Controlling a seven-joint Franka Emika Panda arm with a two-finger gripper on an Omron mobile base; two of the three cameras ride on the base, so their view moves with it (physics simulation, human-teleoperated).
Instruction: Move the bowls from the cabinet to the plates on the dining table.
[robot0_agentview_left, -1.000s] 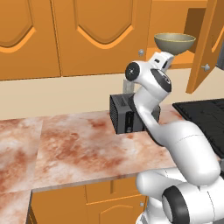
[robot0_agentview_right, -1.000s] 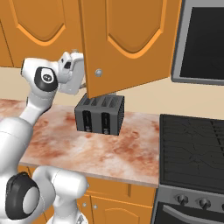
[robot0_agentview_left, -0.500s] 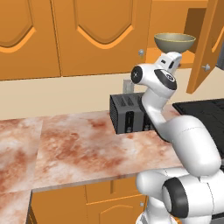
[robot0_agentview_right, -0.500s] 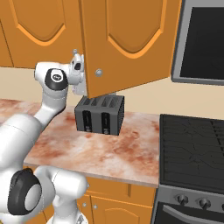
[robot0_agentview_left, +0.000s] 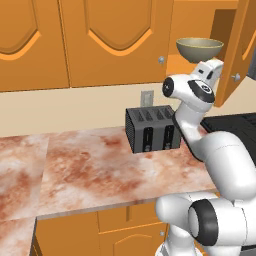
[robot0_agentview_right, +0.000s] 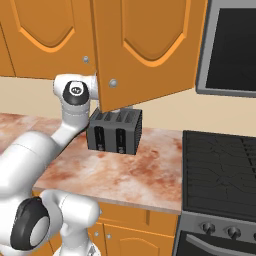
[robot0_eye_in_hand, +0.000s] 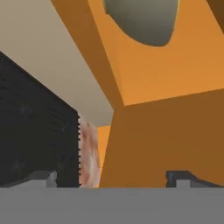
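1 deep olive-grey bowl with a pale rim (robot0_agentview_left: 199, 49) sits on the shelf of the open orange wooden wall cabinet (robot0_agentview_left: 239, 47), above the black toaster (robot0_agentview_left: 152, 129). Two-finger gripper (robot0_eye_in_hand: 116, 178) points sideways at the inside of the open cabinet door, fingers wide apart, empty, apparently about to push the door further open.

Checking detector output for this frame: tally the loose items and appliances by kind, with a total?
Bowls: 1, the bowl on the open cabinet shelf.
Toasters: 1, the black toaster on the marbled counter.
Stoves: 1, the stove right of the counter.
Microwaves: 1, the microwave above the stove.
Total: 4
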